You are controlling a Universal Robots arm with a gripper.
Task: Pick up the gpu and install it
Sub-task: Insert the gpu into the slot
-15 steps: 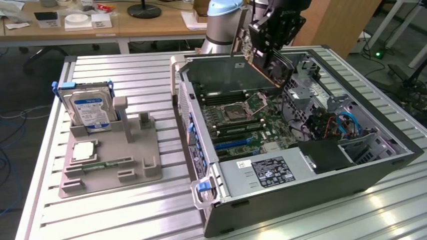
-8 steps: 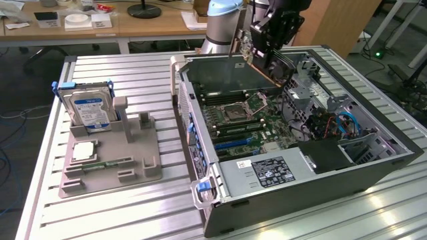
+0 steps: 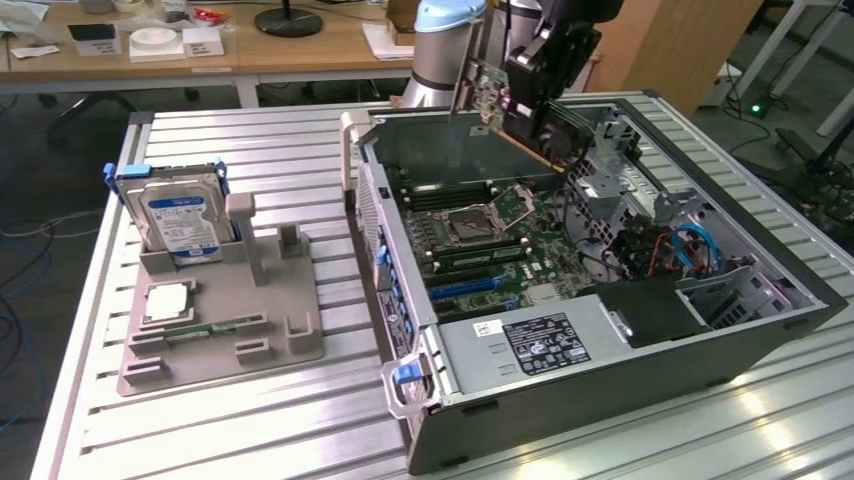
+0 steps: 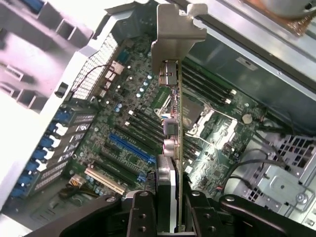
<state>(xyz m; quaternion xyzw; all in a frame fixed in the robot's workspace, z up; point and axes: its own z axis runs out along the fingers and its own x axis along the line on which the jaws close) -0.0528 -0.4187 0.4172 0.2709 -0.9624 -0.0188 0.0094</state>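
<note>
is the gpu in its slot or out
Out. The claw is shut on the gpu and holds it edge-on above the motherboard; the blue slot below is bare.

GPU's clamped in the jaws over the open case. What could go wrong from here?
1. The gpu is held edge-on above the motherboard, not seated; lowered off the blue slots, it could hit the CPU socket.
2. Its metal bracket might catch the case wall.
3. The jaws grip one end only, so it may tilt.
</note>
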